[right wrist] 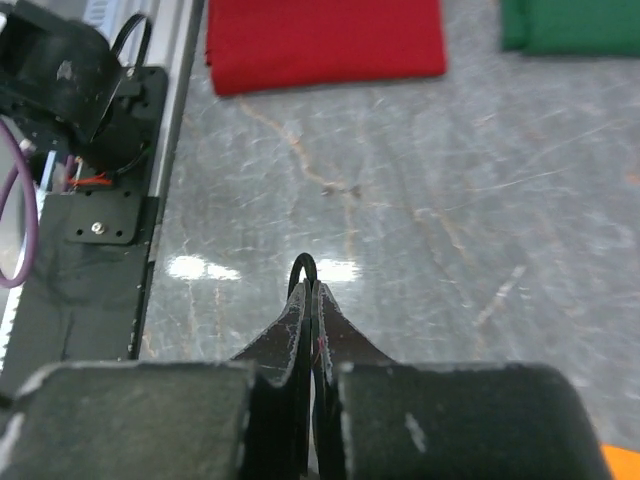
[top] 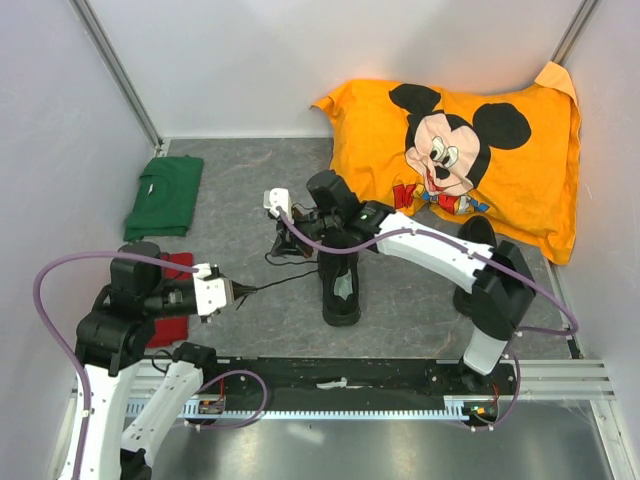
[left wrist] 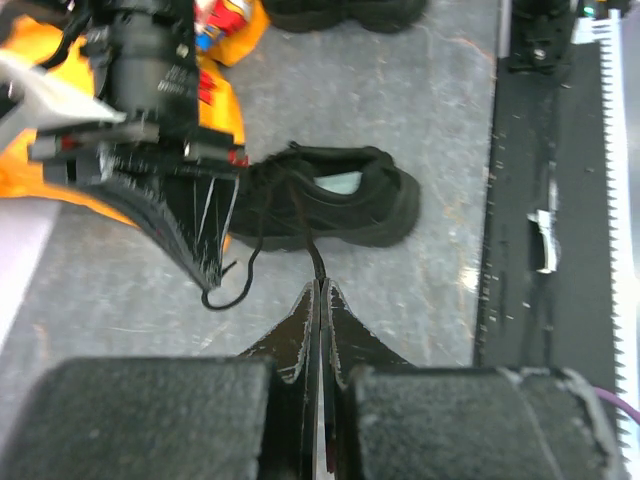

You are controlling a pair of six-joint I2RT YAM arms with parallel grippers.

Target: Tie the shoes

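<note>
One black shoe (top: 340, 287) stands in the middle of the grey mat, heel toward me; it also shows in the left wrist view (left wrist: 345, 205). The second shoe (top: 476, 238) lies at the right, partly hidden behind my right arm; its sole edge shows in the left wrist view (left wrist: 345, 12). My left gripper (top: 242, 292) is left of the middle shoe, shut on a black lace (left wrist: 318, 265) that runs taut to that shoe. My right gripper (top: 283, 243) is just left of the shoe's far end, shut on a small loop of lace (right wrist: 304, 268).
An orange Mickey Mouse pillow (top: 470, 150) lies at the back right. A folded green cloth (top: 165, 195) lies at the far left, and a red cloth (right wrist: 325, 40) beside my left arm. A black rail (top: 350, 375) runs along the near edge. Walls close three sides.
</note>
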